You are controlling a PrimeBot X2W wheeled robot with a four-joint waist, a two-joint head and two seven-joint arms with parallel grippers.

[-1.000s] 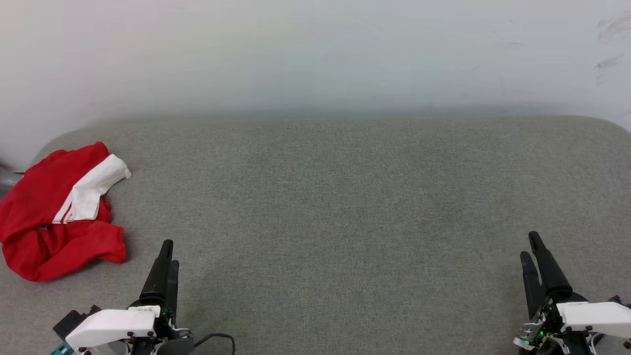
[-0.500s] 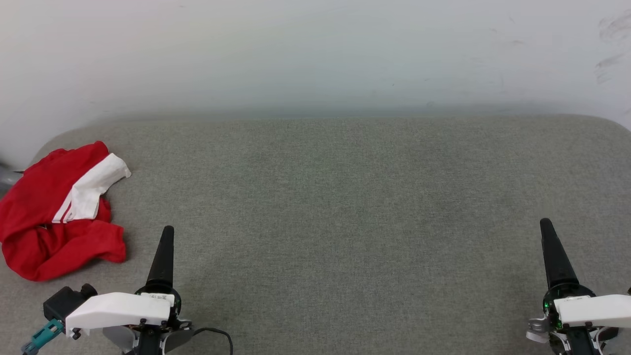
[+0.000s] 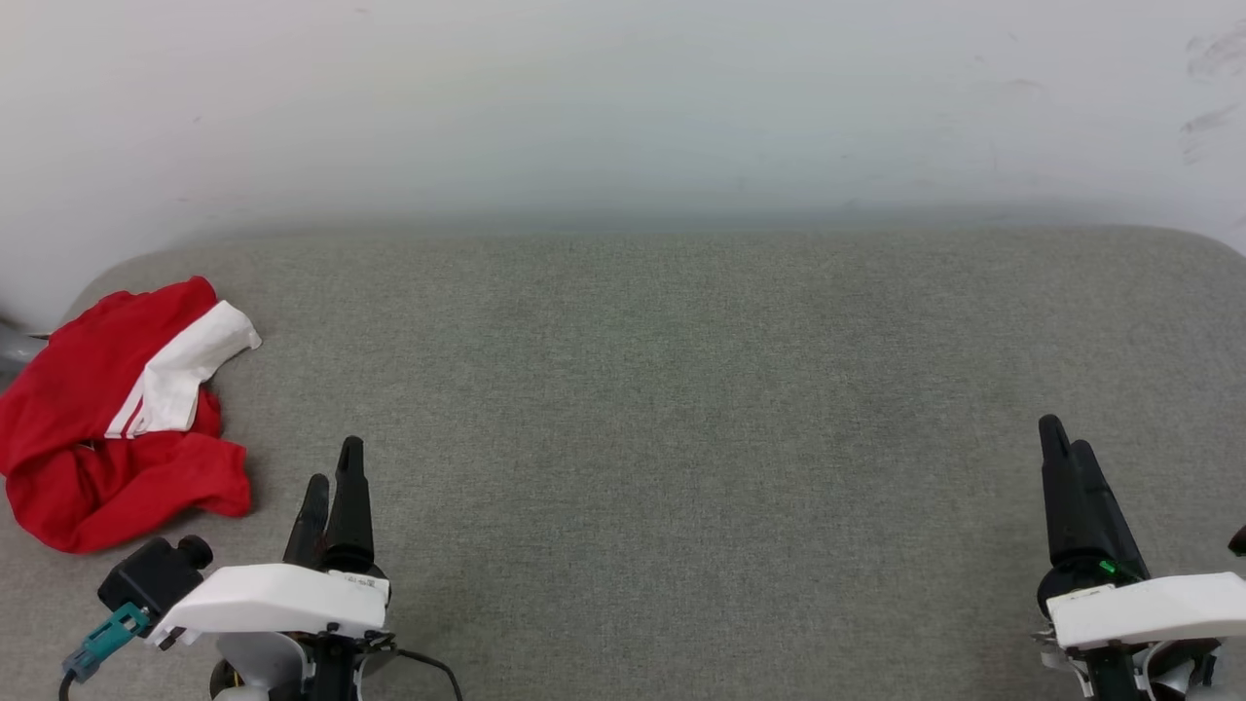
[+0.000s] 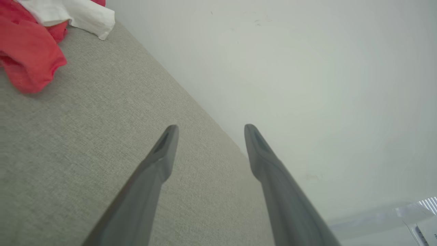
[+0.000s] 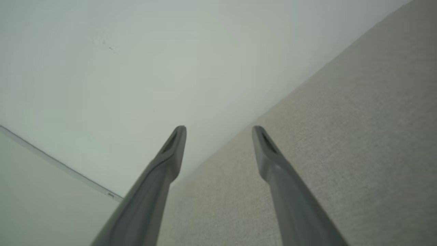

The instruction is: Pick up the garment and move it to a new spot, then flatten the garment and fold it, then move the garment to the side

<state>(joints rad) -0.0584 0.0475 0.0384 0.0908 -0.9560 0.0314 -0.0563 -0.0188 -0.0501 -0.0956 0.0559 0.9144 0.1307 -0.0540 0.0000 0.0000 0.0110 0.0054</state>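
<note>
Left claw [image 3: 334, 462]: placed at the near left of the counter [image 3: 681, 389], fingers pointed away from the robot and parted, with a plain gap shown between them in the left wrist view.

Right claw [image 3: 1064, 434]: placed at the near right, fingers likewise parted, as shown in the right wrist view, above bare grey fabric.

Garment [image 3: 107, 428]: laid crumpled in a red heap at the counter's far-left side, to the left of the left claw and slightly beyond it, near but apart from its fingertips. A white sleeve [image 3: 185, 365] is turned up on top. The heap's left part is cut off by the head view's edge. It is well apart from the right claw.

Counter: grey fabric, rounded far corners; a wide open stretch is left between the claws and beyond them.

Wall [image 3: 623, 97]: pale, met by the counter's far edge.
</note>
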